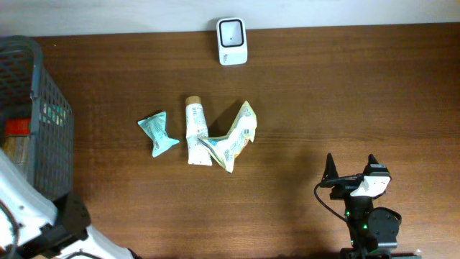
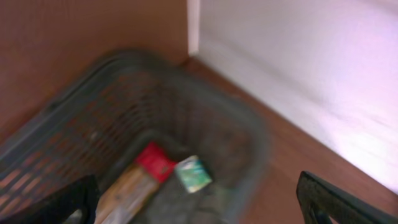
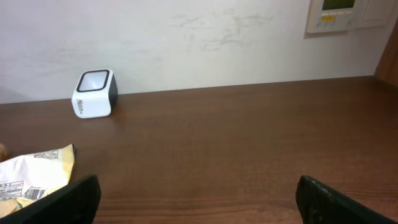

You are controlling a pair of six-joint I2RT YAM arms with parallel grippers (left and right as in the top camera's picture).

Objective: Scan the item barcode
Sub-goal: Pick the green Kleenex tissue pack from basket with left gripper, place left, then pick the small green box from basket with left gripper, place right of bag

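The white barcode scanner (image 1: 232,41) stands at the table's far edge and shows far left in the right wrist view (image 3: 94,93). Three items lie mid-table: a teal packet (image 1: 158,134), a white tube (image 1: 195,133) with a tan cap, and a crumpled yellow-white pouch (image 1: 233,137) (image 3: 34,177). My right gripper (image 1: 351,167) (image 3: 198,190) rests open and empty near the front right, well apart from them. My left gripper (image 2: 198,193) hangs open over the basket (image 2: 124,68), nothing between its fingers. Below it lie a red pack (image 2: 155,160) and a small teal packet (image 2: 193,173); that view is blurred.
The dark mesh basket (image 1: 50,115) stands at the table's left edge, with my left arm (image 1: 29,208) beside it at the front left corner. A white wall runs behind the table's far edge.
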